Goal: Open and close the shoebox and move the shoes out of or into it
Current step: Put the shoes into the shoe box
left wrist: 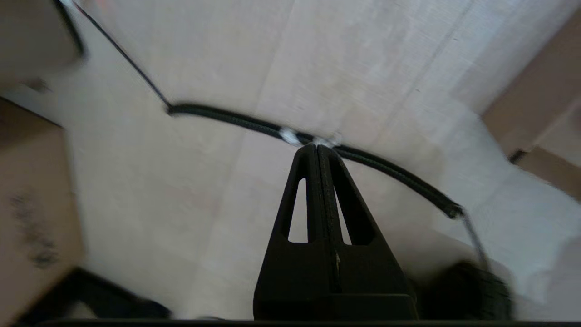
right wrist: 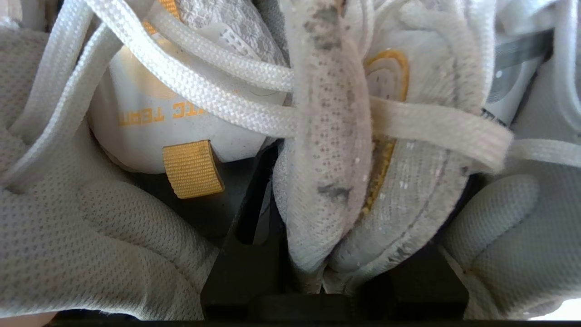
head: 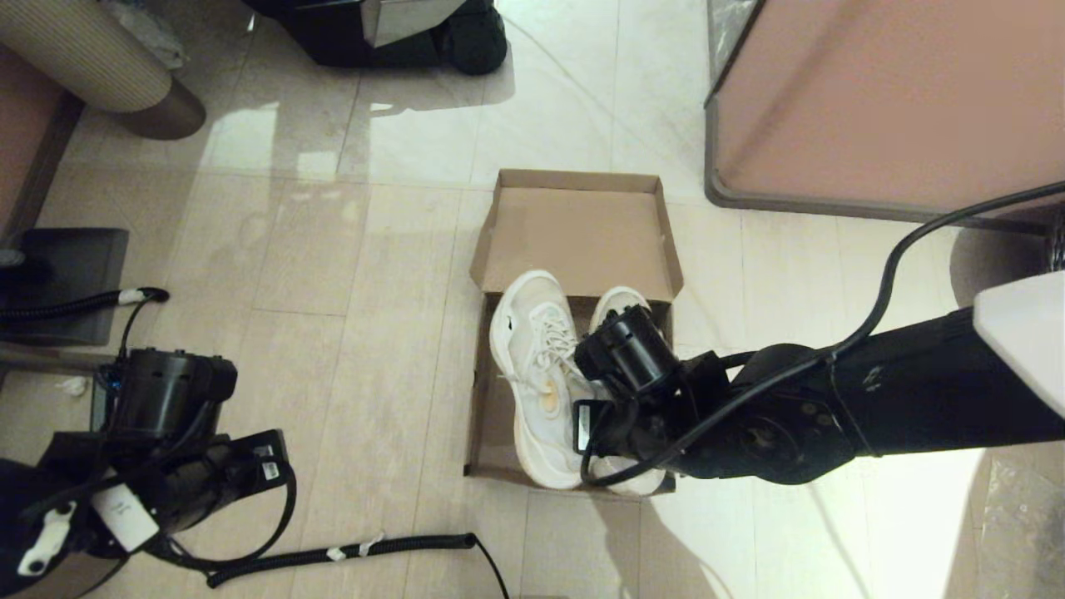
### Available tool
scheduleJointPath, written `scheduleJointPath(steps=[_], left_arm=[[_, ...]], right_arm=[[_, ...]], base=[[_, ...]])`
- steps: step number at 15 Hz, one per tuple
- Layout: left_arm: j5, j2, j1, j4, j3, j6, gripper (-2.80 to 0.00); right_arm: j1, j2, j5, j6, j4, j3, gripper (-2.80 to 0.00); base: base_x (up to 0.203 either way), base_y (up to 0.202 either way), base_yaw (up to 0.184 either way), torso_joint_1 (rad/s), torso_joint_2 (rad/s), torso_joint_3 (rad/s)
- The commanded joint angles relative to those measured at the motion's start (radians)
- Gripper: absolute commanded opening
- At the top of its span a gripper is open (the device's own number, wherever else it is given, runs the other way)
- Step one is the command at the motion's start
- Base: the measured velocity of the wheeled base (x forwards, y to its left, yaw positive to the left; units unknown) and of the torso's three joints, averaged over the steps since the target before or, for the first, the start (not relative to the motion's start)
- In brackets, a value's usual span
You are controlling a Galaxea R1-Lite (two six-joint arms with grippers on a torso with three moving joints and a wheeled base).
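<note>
Shoebox (head: 574, 233) sits on the tiled floor (head: 349, 249) in front of the robot, lid thrown back and lying open on the far side. So the opening step is done

Both shoes (head: 541, 366) hang above the box tray, side by side, toes toward the lid. The one on the robot's left shows in full; the other is mostly hidden under the right arm

Right gripper (right wrist: 327, 254) is up above the box, over the inner edges of the pair. From the right wrist view its jaws are clamped on a bunch of white shoe fabric, seemingly the padded collars or tongues of the two sneakers pinched together, with laces (right wrist: 218, 91) crossing just beyond. Yellow pull tab (right wrist: 193, 168) and yellow print visible inside one shoe

Left gripper (left wrist: 320, 150) hangs off to the robot's left, well apart from the box, jaws pressed together on nothing, over bare floor with a black cable (left wrist: 254, 122) lying across

My read: a grip on the shoes is in place, but whether they are going in or coming out cannot be told from here. The soles are clear of the tray, so the pair is lifted. Left to do, either way: finish the shoe move, let go, then fold the lid shut
</note>
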Motion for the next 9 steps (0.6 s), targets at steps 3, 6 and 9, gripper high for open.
scheduleJointPath(steps=[3,6,9], left_arm=[[-0.004,0.002,-0.004,0.000,-0.037,-0.059,-2.80],[-0.008,-0.002,-0.007,0.001,-0.108,-0.031,-2.80],[-0.002,-0.013,-0.049,-0.002,-0.093,-0.043,-2.80]], right_arm=[[-0.006,0.170,-0.002,0.080,-0.074,-0.004,-2.80],[-0.006,0.259,-0.010,0.072,-0.108,-0.047,-2.80],[-0.015,0.334,-0.061,0.073,-0.197,-0.058,-2.80]], base=[[0.000,0.000,0.000,0.000,0.00,0.000],[0.000,0.000,0.000,0.000,0.00,0.000],[0.000,0.000,0.000,0.000,0.00,0.000]])
